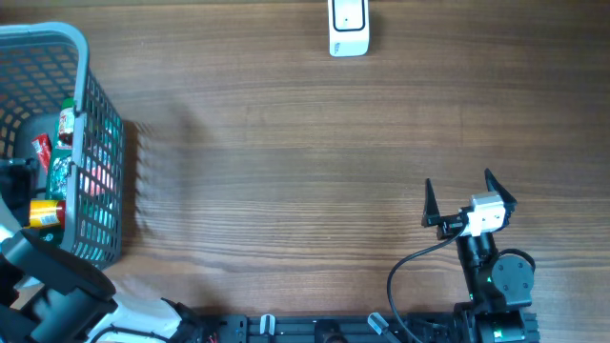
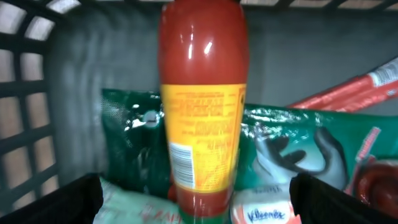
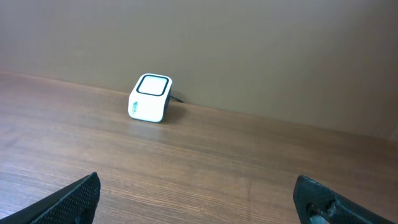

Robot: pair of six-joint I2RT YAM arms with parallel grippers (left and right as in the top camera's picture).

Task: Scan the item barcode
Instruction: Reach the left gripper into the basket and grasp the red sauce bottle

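While left claw (image 2: 196,198) gapes, bottle (image 2: 202,93) sits ahead.

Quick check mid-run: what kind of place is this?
Likely a mock shop checkout: a white barcode scanner sits on the wooden table, and a grey shopping basket holds a red sauce bottle and a green packet.

Two arms at the bottom of the overhead view, left arm (image 1: 52,276) angled in from the lower left corner, left gripper (image 2: 199,199) with jaws spread wide, right arm (image 1: 496,272) at lower right, right gripper (image 1: 459,189) pointing forward, jaws wide apart, empty.
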